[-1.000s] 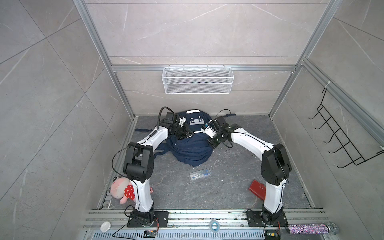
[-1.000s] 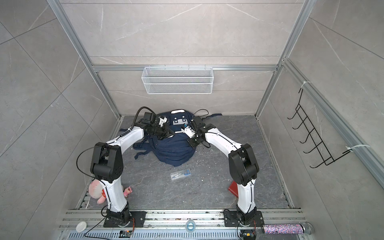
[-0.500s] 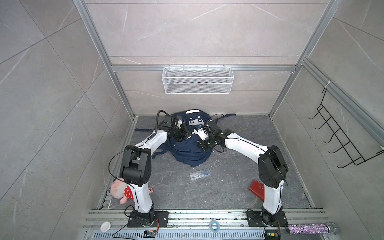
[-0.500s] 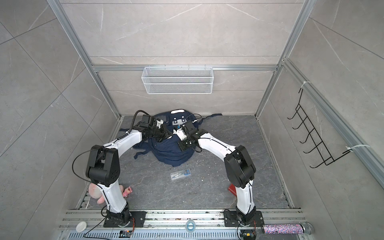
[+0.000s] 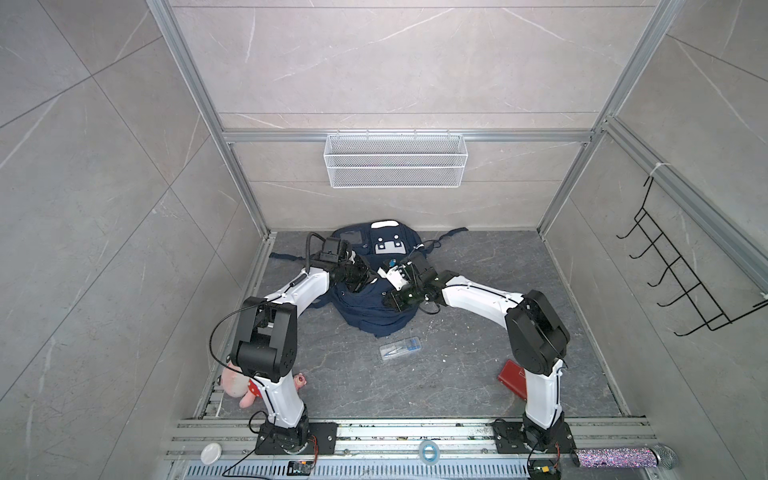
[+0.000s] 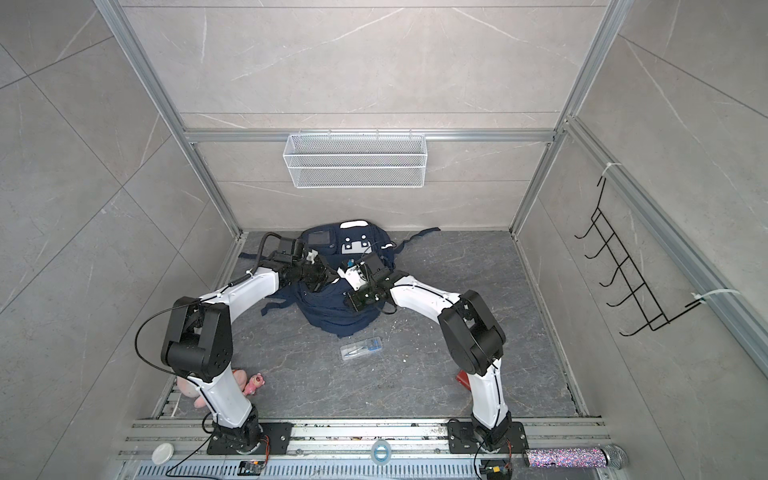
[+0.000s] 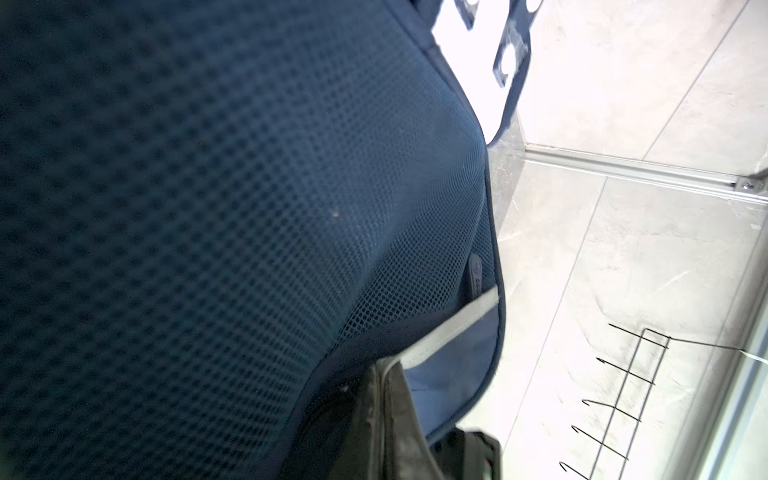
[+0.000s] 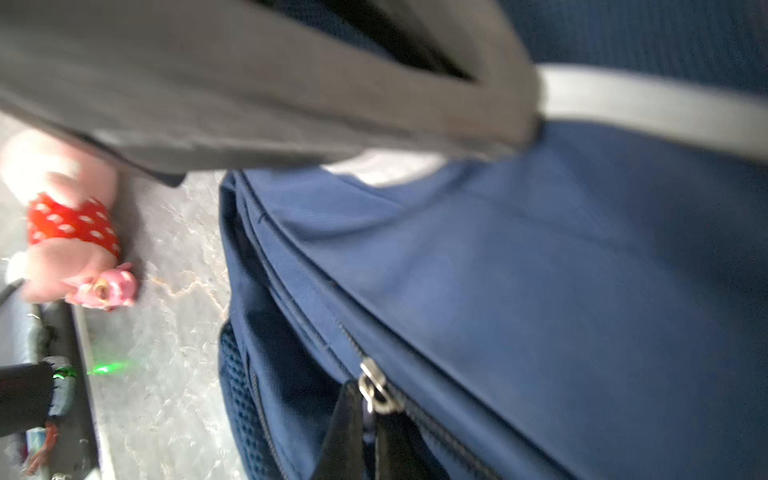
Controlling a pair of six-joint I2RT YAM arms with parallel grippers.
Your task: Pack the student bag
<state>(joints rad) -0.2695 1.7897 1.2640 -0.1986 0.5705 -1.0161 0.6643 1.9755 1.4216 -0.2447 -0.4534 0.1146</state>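
Note:
The student bag (image 5: pixel 376 318) (image 6: pixel 332 318), a navy backpack, lies at the back of the floor between my arms in both top views. My left gripper (image 5: pixel 366 277) (image 6: pixel 329 279) is shut on the bag's fabric edge beside a grey stripe (image 7: pixel 453 332); its fingers (image 7: pixel 390 419) pinch that edge in the left wrist view, with the mesh panel (image 7: pixel 249 208) filling the rest. My right gripper (image 5: pixel 390 298) (image 6: pixel 350 301) (image 8: pixel 368 419) is shut on the metal zip pull (image 8: pixel 376 390) of a zip in the bag (image 8: pixel 519 270).
A clear pencil box (image 5: pixel 400 350) lies in front of the bag. A red book (image 5: pixel 512 380) sits by the right arm's base and a plush toy (image 5: pixel 239 384) (image 8: pixel 75 237) by the left. A wire basket (image 5: pixel 395 160) and a hook rack (image 5: pixel 685 286) hang on the walls.
My right gripper has moved left and nearer along the bag, still shut on the zip pull. The left gripper has barely shifted and keeps its hold.

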